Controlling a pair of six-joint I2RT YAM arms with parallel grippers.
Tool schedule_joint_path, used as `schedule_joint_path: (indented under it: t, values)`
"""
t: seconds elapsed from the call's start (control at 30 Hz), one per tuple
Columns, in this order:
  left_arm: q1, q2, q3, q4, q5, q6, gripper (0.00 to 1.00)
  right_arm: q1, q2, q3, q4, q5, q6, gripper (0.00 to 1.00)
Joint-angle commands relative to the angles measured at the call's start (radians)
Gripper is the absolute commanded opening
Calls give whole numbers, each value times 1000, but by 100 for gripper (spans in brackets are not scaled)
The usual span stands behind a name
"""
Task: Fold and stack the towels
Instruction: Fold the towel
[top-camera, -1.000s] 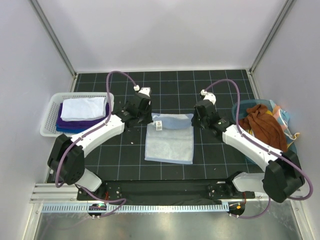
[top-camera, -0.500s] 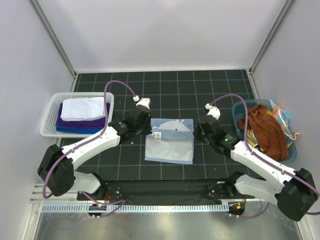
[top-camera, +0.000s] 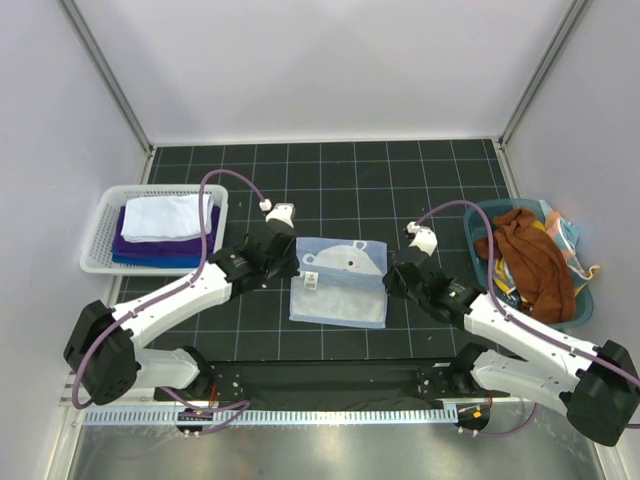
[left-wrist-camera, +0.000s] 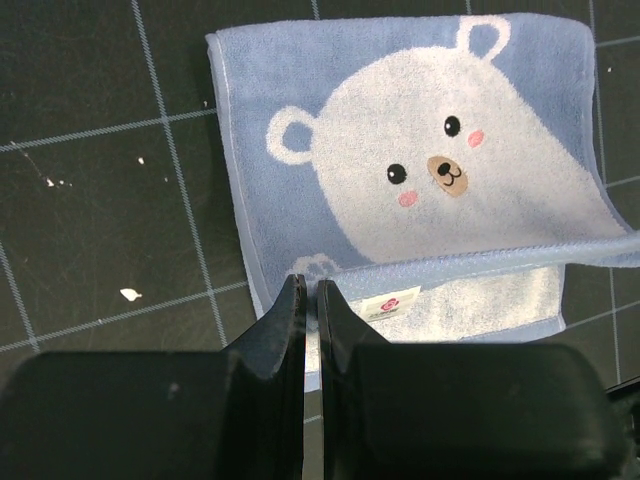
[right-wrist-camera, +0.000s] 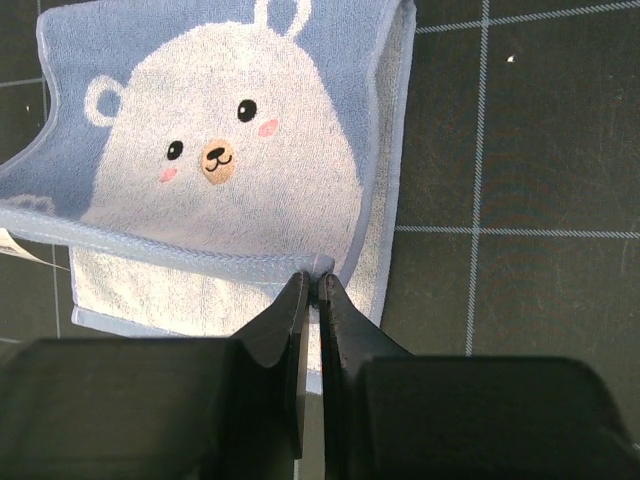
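The bear towel lies at the middle of the surface, its far edge now drawn halfway back over itself, where a second ago only a strip was turned. My left jaws and right jaws each clench a corner of that edge; the first fold looks half done.

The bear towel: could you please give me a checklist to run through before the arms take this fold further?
1. Left end effector shut on a corner of the towel: ok.
2. Right end effector shut on the opposite corner: ok.
3. Raised edge level between both grips: ok.
4. Raised edge lined up with the near edge: not ok, only partway over.
5. Bottom layer lying flat: ok.
6. How much fabric each grip holds: cannot tell.
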Motion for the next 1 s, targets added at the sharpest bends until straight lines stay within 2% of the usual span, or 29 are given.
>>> schedule_joint_path:
  t: [0.0, 0.97]
  values:
    - [-5, -33, -10, 4, -32, -11, 0, 14, -21, -6, -7, 52, 32, 1]
    - [-55, -10, -156, 25, -21, -132, 3, 51, -47, -147, 47, 29, 87, 1]
